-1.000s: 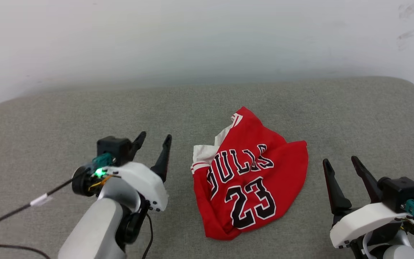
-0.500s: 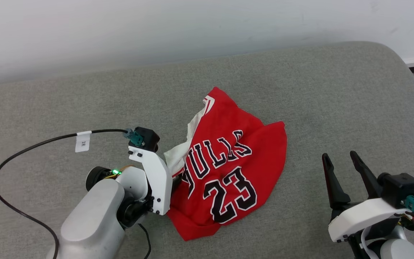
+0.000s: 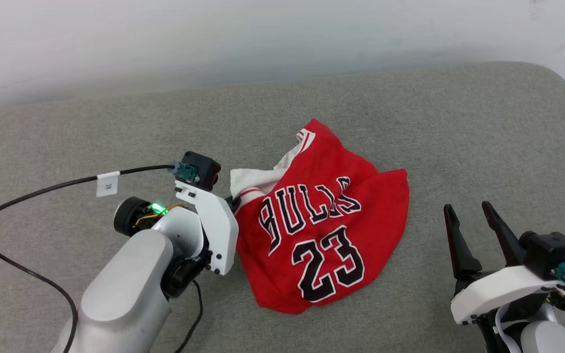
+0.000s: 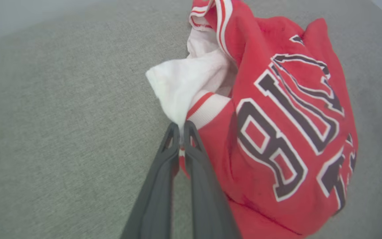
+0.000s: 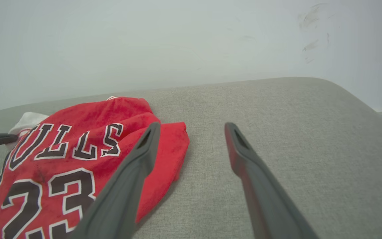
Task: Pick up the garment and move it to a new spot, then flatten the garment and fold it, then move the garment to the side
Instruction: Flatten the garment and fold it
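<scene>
- Left gripper [image 3: 235,202]: fingers largely covered by its own white housing [image 3: 214,220], centre left, head view.
- Cable tag [image 3: 107,183]: print too small to read.
- Garment [image 5: 45,156]: cut by lower left edge, right wrist view.

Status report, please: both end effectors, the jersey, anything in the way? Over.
Left end effector shut on garment, white sleeve. Right end effector open, apart from it. Garment crumpled on grey cushion, BULLS 23 up. Black cable off to its left.

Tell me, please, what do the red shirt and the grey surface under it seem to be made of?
The garment looks like soft matte knit fabric, perhaps a synthetic jersey. It crumples into loose folds and has striped trim. The grey surface looks like woven upholstery cloth, probably over padding. A fine weave grain and a rounded corner show.
</scene>
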Available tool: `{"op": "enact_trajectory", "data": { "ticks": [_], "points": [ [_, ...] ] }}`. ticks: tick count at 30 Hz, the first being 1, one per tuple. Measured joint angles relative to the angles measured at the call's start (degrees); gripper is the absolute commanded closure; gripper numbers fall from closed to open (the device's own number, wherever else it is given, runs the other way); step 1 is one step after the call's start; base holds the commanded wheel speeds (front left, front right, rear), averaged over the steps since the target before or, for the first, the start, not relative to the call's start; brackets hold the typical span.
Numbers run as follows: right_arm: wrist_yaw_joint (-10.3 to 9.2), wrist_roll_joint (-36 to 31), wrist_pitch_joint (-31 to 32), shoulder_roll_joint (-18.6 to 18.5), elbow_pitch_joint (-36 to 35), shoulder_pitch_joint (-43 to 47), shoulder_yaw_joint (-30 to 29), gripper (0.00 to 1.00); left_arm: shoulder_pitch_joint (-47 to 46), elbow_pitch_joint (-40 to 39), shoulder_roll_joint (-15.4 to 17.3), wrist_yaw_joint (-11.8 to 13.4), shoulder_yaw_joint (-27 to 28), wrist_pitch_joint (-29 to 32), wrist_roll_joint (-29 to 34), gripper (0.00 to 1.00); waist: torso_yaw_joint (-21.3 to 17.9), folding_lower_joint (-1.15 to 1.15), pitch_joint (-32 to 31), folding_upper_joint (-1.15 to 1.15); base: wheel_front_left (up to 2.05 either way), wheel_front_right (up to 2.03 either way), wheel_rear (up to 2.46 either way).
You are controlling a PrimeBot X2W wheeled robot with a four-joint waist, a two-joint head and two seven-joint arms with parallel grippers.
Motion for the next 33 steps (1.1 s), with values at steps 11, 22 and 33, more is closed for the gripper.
{"op": "enact_trajectory", "data": {
  "ticks": [11, 22, 33],
  "points": [
    [0.0, -1.01, 1.18, 0.01, -1.08, 0.95, -1.9, 0.0, 9.9, -13.76, 5.99, 10.54, 5.56, -8.76, 2.88, 1.0, 3.93, 0.0, -2.81, 0.0, 0.0, 0.0, 0.0],
    [0.0, -1.09, 3.04, 0.0, -2.47, 3.44, -2.87, 0.0, 36.89, -19.36, 4.31, 20.36, 11.21, -10.48, -6.35, 1.0, 6.65, -0.01, -5.98, 0.0, 0.0, 0.0, 0.0],
    [0.0, -1.1, 4.75, 0.01, -3.76, 4.5, -2.42, 0.0, 35.93, -17.6, 3.75, 18.64, 12.0, -20.82, -3.61, 0.0, 6.26, 0.0, -7.87, 0.0, 0.0, 0.0, 0.0]
  ]
}}
